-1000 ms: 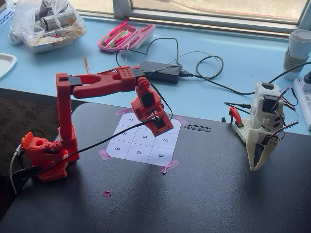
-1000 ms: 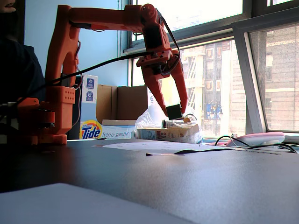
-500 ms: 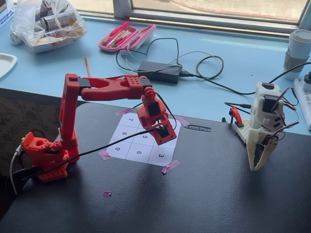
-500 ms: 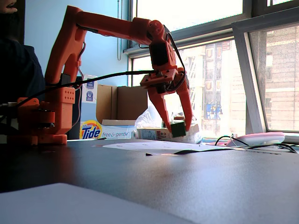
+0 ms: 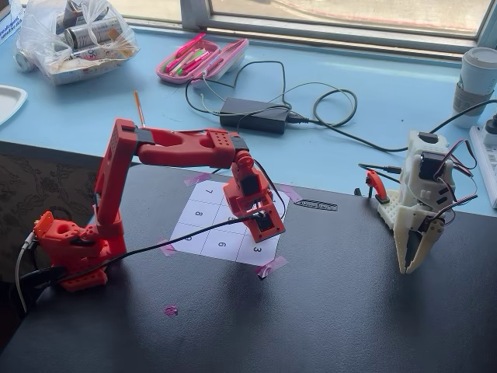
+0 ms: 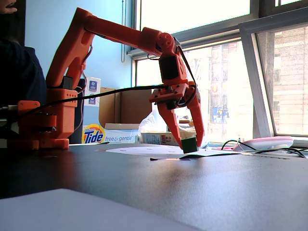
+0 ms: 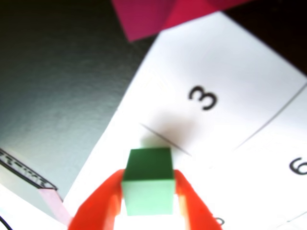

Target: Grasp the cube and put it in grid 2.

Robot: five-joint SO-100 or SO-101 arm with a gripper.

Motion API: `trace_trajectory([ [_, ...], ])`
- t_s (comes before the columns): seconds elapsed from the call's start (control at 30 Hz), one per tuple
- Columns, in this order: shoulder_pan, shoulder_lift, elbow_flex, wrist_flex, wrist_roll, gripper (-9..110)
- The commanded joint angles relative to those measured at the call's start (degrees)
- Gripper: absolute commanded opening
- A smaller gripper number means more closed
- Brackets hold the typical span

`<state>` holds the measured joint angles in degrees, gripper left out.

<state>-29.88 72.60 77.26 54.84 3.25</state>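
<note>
placement is under way: orange fingers (image 7: 148, 203) clenched on the small green cube (image 7: 147, 187), which sits low over the white paper grid sheet (image 7: 230, 72) near square 3. next, judge square 2 and release there.

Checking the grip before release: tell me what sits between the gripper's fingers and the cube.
Nothing. In the wrist view the orange fingers press straight against both sides of the green cube, with only the numbered paper sheet beneath.
</note>
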Motion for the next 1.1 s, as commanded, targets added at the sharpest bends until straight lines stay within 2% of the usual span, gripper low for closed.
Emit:
trace_trajectory([
  [0.0,-0.97,0.79,-4.39,0.62,0.26,0],
  [0.3,-3.16,-1.32,-3.78,0.35,-0.35,0],
  [0.5,-3.60,-0.62,0.97,-2.90,1.58,19],
  [0.67,-4.31,1.05,1.58,-2.46,1.76,25],
  [1.07,-2.99,13.01,1.14,-0.88,-1.14,25],
])
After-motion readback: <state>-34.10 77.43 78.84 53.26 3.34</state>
